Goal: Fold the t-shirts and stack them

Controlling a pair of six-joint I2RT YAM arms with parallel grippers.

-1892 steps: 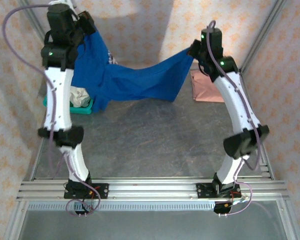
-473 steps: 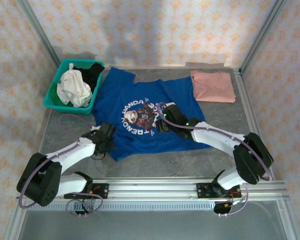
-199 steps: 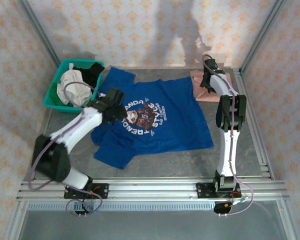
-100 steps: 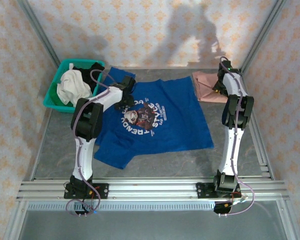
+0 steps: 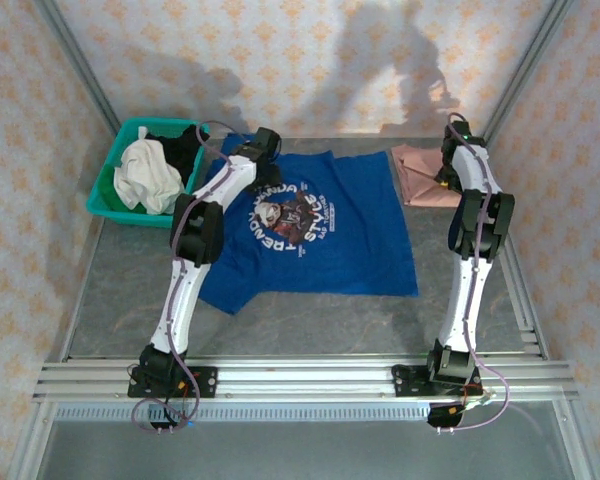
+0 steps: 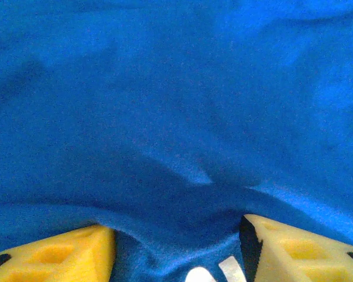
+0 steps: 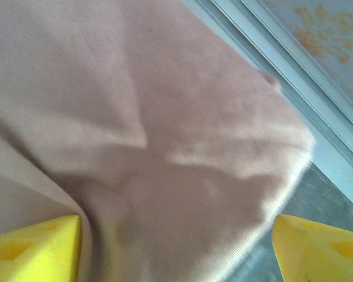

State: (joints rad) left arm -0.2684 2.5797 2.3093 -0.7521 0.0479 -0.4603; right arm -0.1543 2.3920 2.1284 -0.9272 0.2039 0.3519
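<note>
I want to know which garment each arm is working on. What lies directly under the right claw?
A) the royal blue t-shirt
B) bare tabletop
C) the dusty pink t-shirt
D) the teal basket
C: in the right wrist view the right claw hangs with its jaws wide apart just over the pink t-shirt, whose cloth spans the space between them.

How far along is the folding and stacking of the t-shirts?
Done: the dusty pink cloth t-shirt lies folded at the far right. In hand: the royal blue printed t-shirt lies spread flat, unfolded; the open left gripper straddles a ridge of it, the open right gripper is over the pink one. Remaining: folding the blue, stacking.
</note>
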